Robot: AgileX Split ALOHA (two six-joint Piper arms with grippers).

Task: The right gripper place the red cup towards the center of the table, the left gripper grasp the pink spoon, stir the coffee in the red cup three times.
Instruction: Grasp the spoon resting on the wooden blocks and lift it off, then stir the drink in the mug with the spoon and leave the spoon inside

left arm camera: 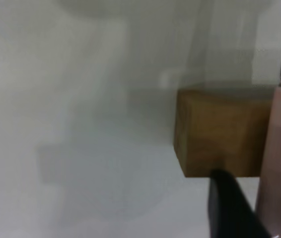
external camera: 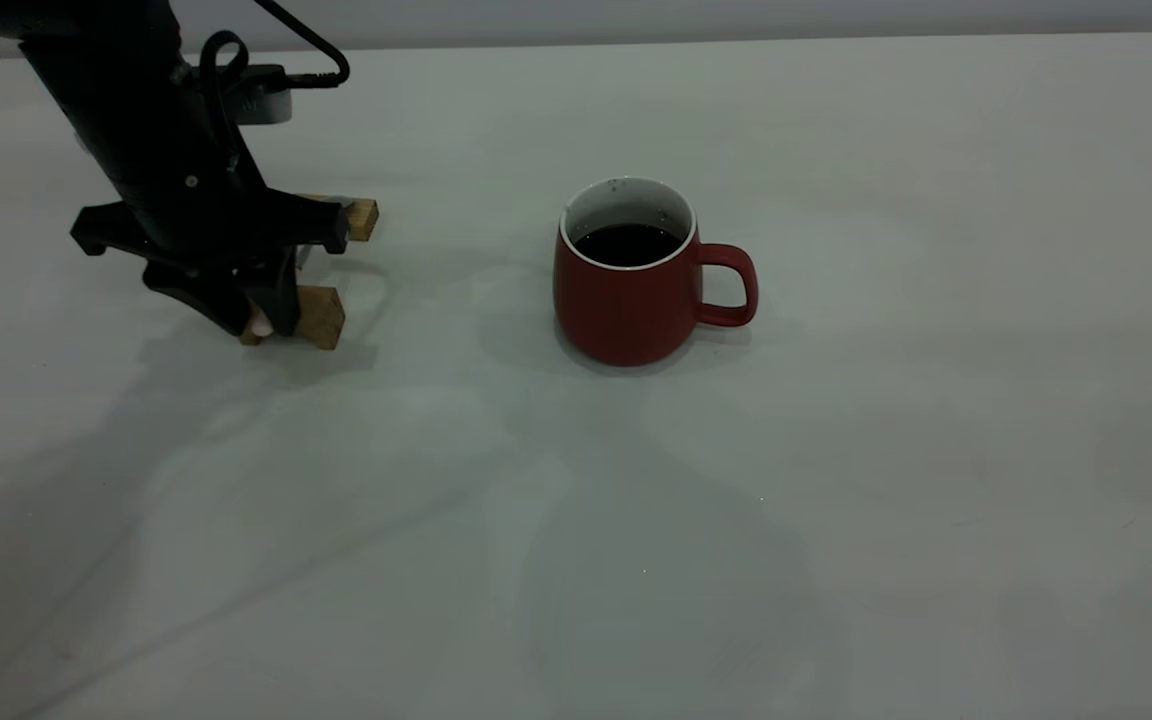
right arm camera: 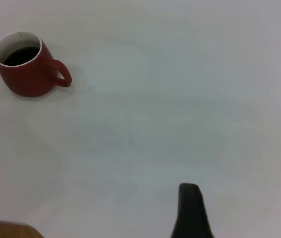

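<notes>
My left gripper [external camera: 258, 322] is down near the table's [external camera: 836, 500] far left corner, its fingers [external camera: 281, 300] closing around the pale handle of the pink spoon [left arm camera: 278, 158]. The spoon lies across two wooden blocks [external camera: 321, 316], and in my left wrist view the handle rests on the edge of one block with the grey metal neck beyond it. The red cup [external camera: 636, 290] stands upright well apart from there, about the middle of the table, handle toward the right edge, with the coffee [external camera: 628, 243] dark inside. Only one finger of my right gripper [right arm camera: 192, 210] shows, high above the table; it is almost fully open.
</notes>
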